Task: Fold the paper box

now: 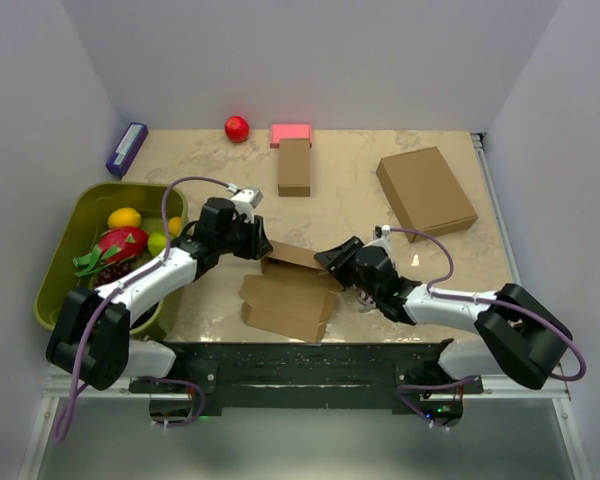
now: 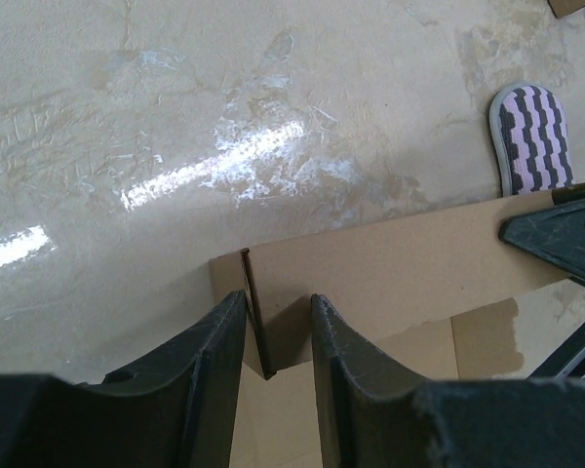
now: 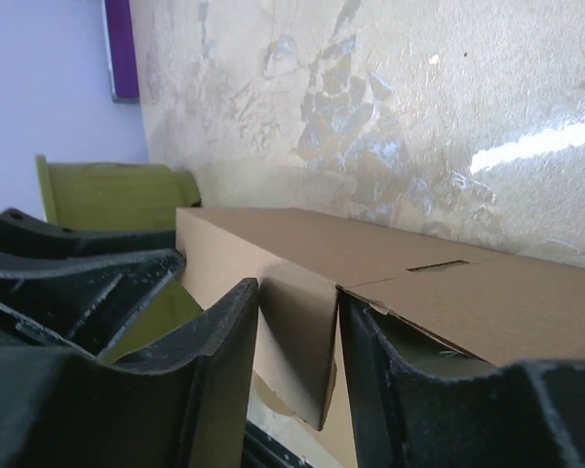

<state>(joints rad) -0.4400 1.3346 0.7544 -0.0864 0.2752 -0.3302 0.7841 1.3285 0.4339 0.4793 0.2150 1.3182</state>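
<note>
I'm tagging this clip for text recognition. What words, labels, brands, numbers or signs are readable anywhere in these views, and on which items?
None can be read.
Flat brown cardboard paper box: plain, no print.
Large square brown cardboard box: plain.
Narrow brown cardboard box: plain.
Purple rectangular box: any marking is too small to read.
Pink rectangular block: no text visible.

Left arm is reaching forward and inward from its base, its wrist angling down toward the table centre; the left gripper is straddling an upright wall of the paper box, one finger on each side of the board. Right arm is extending inward and low from the opposite side, and the right gripper is straddling a folded flap of the same piece, with its fingers standing close against the cardboard on both sides.
</note>
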